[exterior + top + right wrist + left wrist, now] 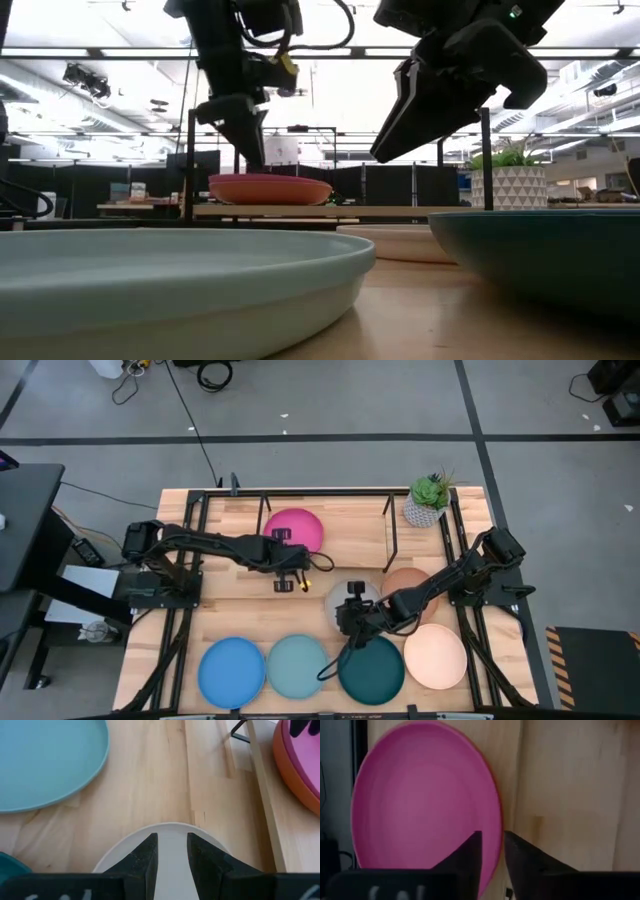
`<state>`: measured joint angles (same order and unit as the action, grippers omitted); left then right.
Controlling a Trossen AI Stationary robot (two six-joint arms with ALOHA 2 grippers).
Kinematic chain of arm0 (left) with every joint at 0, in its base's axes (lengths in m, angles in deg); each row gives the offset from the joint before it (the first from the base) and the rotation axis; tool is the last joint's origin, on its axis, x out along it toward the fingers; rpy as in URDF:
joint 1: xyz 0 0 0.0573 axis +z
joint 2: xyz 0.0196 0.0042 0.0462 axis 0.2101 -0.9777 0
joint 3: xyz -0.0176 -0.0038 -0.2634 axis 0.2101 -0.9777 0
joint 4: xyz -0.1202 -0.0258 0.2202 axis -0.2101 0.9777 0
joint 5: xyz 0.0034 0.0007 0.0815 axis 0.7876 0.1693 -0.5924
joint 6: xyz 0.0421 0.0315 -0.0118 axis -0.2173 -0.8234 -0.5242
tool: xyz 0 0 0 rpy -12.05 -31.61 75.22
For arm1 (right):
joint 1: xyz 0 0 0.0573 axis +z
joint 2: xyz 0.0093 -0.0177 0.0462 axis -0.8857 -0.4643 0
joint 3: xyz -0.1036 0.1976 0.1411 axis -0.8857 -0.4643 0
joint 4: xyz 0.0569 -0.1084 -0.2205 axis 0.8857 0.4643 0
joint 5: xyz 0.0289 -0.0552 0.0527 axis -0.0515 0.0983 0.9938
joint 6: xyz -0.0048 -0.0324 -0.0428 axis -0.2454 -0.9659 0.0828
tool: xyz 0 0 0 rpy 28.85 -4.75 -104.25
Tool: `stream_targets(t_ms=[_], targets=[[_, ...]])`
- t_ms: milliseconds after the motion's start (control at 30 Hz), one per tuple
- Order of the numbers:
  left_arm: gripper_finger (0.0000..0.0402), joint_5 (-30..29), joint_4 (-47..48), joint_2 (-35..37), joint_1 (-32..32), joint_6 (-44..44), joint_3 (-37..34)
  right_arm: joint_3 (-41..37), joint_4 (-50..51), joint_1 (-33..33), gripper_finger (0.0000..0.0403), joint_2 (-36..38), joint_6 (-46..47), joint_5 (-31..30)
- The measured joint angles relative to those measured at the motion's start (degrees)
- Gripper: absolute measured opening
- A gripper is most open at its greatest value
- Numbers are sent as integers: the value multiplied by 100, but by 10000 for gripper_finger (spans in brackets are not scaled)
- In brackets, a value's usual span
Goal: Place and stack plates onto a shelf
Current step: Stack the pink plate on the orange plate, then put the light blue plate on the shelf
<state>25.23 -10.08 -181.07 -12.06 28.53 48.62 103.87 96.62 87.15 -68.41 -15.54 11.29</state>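
The magenta plate (295, 528) lies on the orange plate (295, 767), and both rest flat on the shelf (355, 542). My left gripper (296, 556) is at the magenta plate's near rim, opening around it. The light grey plate (345, 594) lies on the table. My right gripper (340, 612) hangs over it, raised clear in the low view (390, 145), its fingers a narrow gap apart with nothing between them. The terracotta plate (408, 580) lies beside the grey one. Blue (232, 672), pale aqua (297, 665), dark teal (372, 668) and cream-peach (435, 656) plates line the near edge. My left gripper (493, 845) has the magenta plate's near rim (492, 827) between its two fingers, one over the plate's inside and one outside it. The fingers come from above, pointing down. The plate lies level on the orange plate on the shelf.
A potted plant (428, 500) stands at the table's far right corner, next to the shelf's right rods (390, 530). Black rails run along the table's edges. Bare wood lies between the shelf and the near row of plates.
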Motion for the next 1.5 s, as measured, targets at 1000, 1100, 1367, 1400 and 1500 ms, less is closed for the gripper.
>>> stream_targets(t_ms=[1000,1100,1367,1400,1500], targets=[[149,1193,-770,229,-1985,1402,-2,4,1165,-367,110,85,-618,794],[149,1250,-508,229,-2127,1814,-2,2,1262,-419,110,74,-569,1048],[149,1677,-73,204,-2796,3681,-323,2,1471,-597,110,63,-703,643],[149,1713,-119,204,-2885,4006,-395,2,1437,-630,110,63,-769,482],[149,1799,-74,202,-3106,5024,-585,2,1141,-765,110,63,-1086,148]])
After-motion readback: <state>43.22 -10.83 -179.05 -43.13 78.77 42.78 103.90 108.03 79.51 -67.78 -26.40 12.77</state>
